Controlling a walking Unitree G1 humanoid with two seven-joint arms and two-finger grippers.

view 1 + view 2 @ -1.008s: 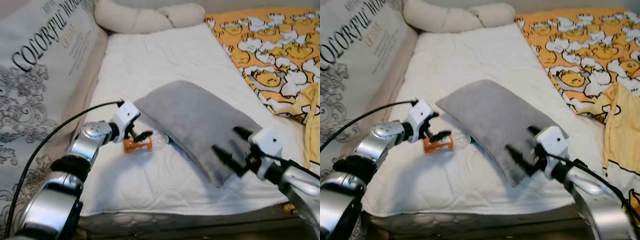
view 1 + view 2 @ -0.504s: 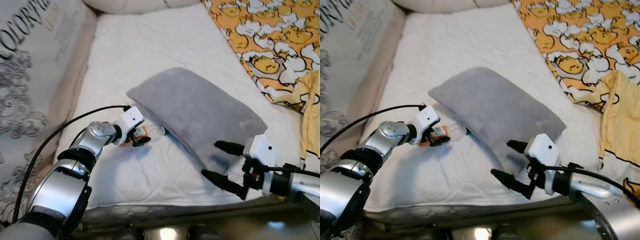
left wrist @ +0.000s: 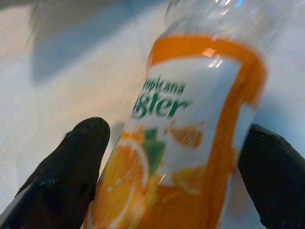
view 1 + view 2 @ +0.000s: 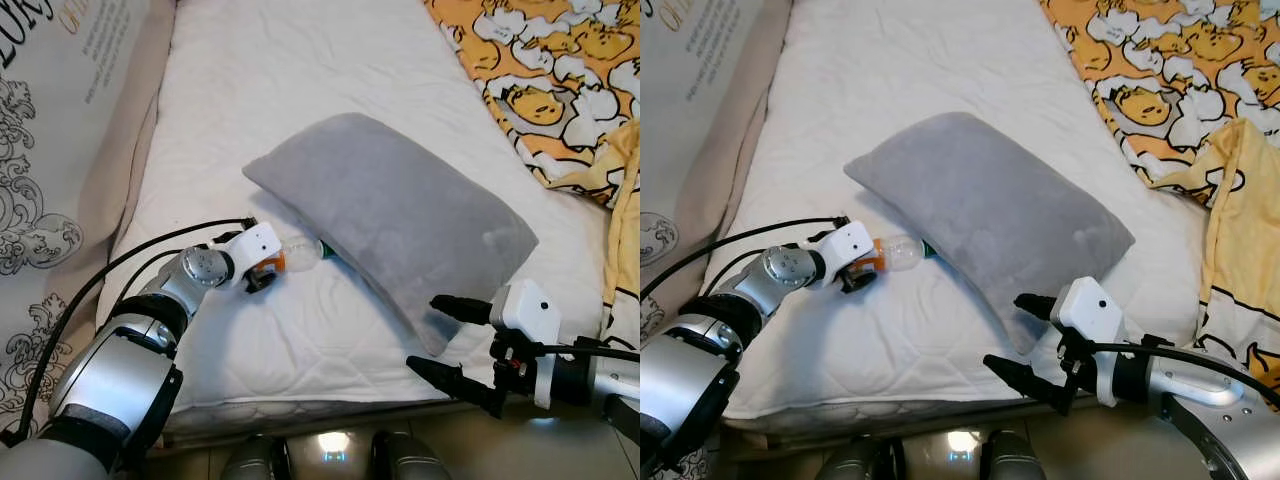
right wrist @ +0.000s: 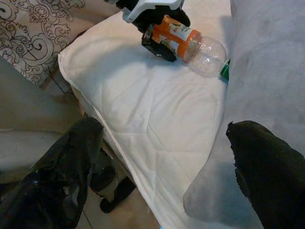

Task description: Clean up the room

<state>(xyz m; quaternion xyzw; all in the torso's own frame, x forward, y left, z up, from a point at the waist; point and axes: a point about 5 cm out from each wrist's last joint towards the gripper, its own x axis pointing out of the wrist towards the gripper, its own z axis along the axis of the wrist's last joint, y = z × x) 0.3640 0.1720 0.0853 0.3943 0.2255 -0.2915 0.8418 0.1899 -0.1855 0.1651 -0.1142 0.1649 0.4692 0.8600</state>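
Observation:
A clear plastic bottle (image 4: 292, 254) with an orange label lies on its side on the white mattress (image 4: 300, 100), its green cap tucked under the edge of a grey pillow (image 4: 400, 215). My left gripper (image 4: 264, 274) is shut on the bottle's labelled end; the left wrist view has the label (image 3: 190, 119) between both black fingers (image 3: 71, 162). My right gripper (image 4: 424, 332) stands open over the bed's front edge, just off the pillow's near corner and holding nothing. In the right wrist view the bottle (image 5: 190, 40) lies left of the pillow (image 5: 267, 62).
An orange and yellow duck-print blanket (image 4: 540, 70) covers the bed's right side. A printed fabric panel (image 4: 60, 150) borders the mattress on the left. My feet (image 4: 320, 460) stand on the floor at the bed's front edge.
The camera has tilted down and closer. My right gripper has drawn back off the pillow to the bed's edge. My left gripper has settled around the bottle's label.

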